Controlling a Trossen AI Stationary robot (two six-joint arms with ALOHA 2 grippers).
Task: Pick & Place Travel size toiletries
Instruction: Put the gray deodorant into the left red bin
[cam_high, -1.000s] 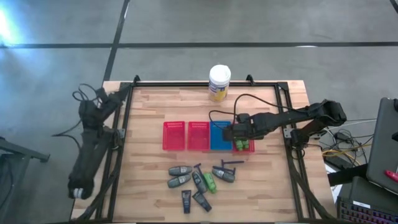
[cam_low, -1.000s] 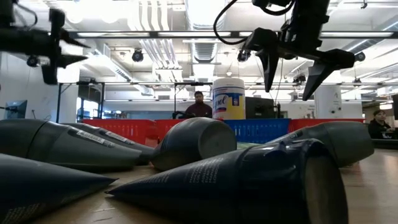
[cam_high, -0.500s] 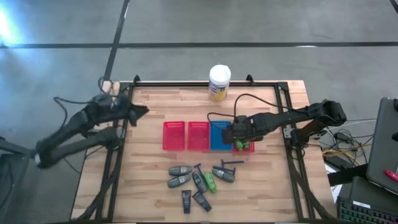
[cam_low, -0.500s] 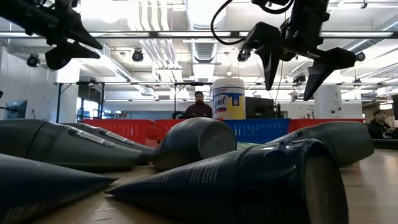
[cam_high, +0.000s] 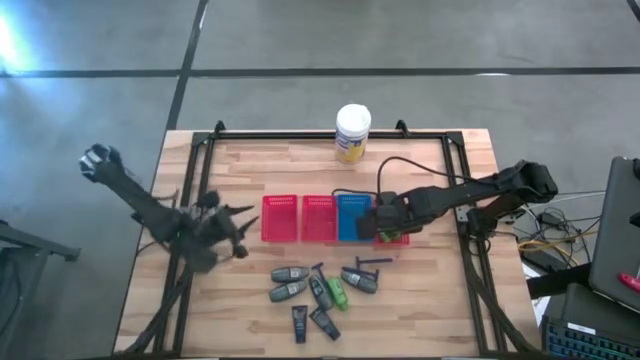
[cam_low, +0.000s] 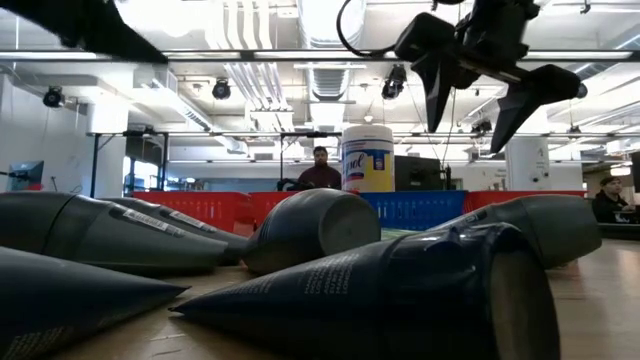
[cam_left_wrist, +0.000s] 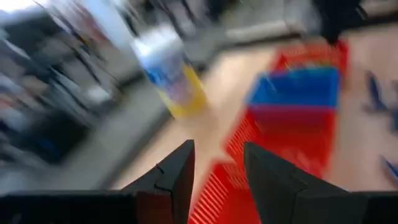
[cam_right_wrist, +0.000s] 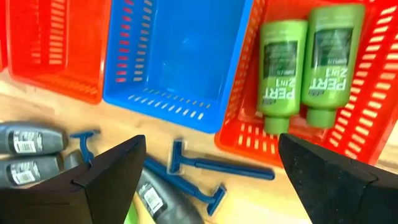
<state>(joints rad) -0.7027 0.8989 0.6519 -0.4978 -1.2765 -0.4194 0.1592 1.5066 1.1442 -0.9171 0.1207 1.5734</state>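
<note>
Several toiletries lie loose on the wood near the table's near edge: grey oval bottles (cam_high: 289, 273) (cam_high: 360, 279), one green bottle (cam_high: 338, 294), black tubes (cam_high: 299, 321) and blue T-shaped razors (cam_right_wrist: 214, 167). Two green bottles (cam_right_wrist: 283, 56) (cam_right_wrist: 329, 50) lie flat side by side in the rightmost red tray (cam_right_wrist: 367, 106). My right gripper (cam_right_wrist: 211, 180) (cam_high: 375, 224) hangs open and empty above the blue tray (cam_right_wrist: 180, 50) and that red tray. My left gripper (cam_left_wrist: 217, 165) (cam_high: 235, 222) is open, just left of the leftmost red tray (cam_high: 280, 218), holding nothing.
Four slotted trays stand in a row mid-table: two red (cam_high: 318, 218), one blue (cam_high: 350, 212), one red. A white-lidded yellow-labelled jar (cam_high: 353, 133) stands at the far edge. A black frame rail (cam_high: 190, 200) runs around the table. People show in the room behind (cam_low: 320, 170).
My left arm has swung fast from outside the table's left edge in over the table, toward the near side and the leftmost red tray. My right gripper has stayed open over the trays, shifting only slightly. The toiletries have not moved.
</note>
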